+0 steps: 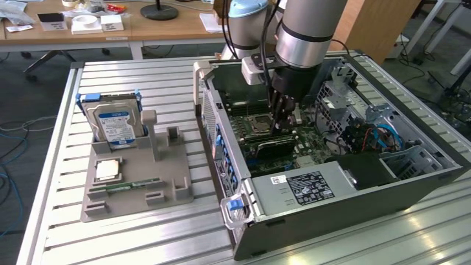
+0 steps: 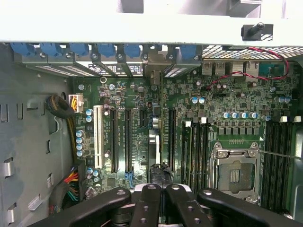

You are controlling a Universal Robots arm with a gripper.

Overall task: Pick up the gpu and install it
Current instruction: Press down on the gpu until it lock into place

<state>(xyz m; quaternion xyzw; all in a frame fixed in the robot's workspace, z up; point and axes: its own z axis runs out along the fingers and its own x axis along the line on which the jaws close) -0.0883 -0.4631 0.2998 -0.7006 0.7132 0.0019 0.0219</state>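
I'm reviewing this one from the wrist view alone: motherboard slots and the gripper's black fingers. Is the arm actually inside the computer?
Observer: Yes. In the exterior view the arm reaches down into the open computer case, which lies on its side on a slatted metal table.
Operator: What sits outside the case?
Observer: At the exterior view's left, a grey tray holds an upright hard drive, a CPU and a green memory stick.
Operator: Where does the task stand?
Observer: The gpu stands on edge on the motherboard, directly under the shut gripper.
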